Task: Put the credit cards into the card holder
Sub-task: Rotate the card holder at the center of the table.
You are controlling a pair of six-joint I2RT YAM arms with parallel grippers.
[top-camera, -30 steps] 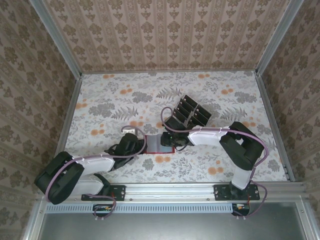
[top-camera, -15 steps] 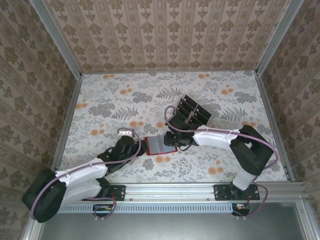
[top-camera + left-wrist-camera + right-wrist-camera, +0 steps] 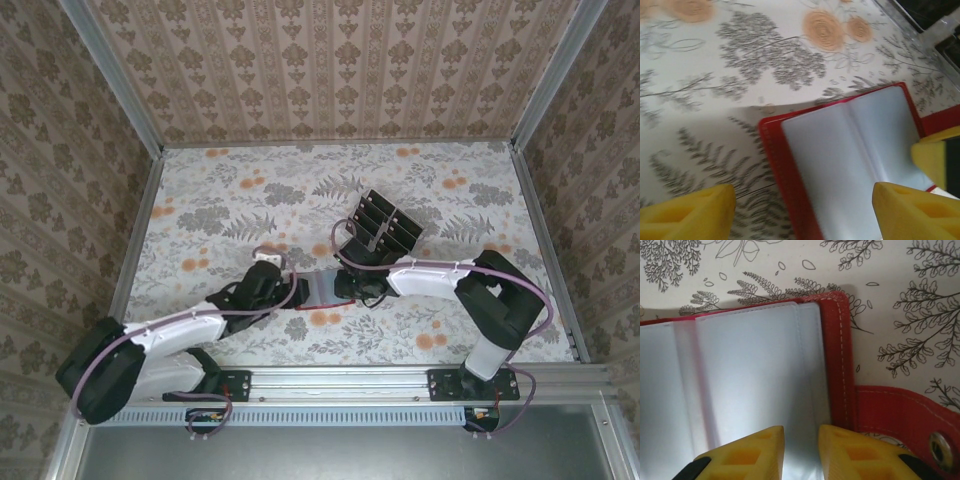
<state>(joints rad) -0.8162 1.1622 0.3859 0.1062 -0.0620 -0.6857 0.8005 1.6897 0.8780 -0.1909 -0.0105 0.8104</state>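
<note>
The red card holder lies open on the flowered table, its greyish clear pockets facing up and empty. Its snap tab sticks out to one side. My left gripper hovers wide open over the wallet's red edge, one finger on each side. My right gripper sits on the clear pocket by the stitched edge, jaws nearly together with a thin gap and nothing seen between them. The black credit cards stand in a rack behind the right gripper.
The clear tiered rack stands just behind the wallet, close to my right wrist. A metal rail bounds the table's near edge, and patterned walls enclose the other sides. The right gripper's yellow finger shows in the left wrist view.
My left arm has swung and its gripper has opened wider by the wallet's left edge. The right gripper has stayed on the wallet, which has shifted slightly.
</note>
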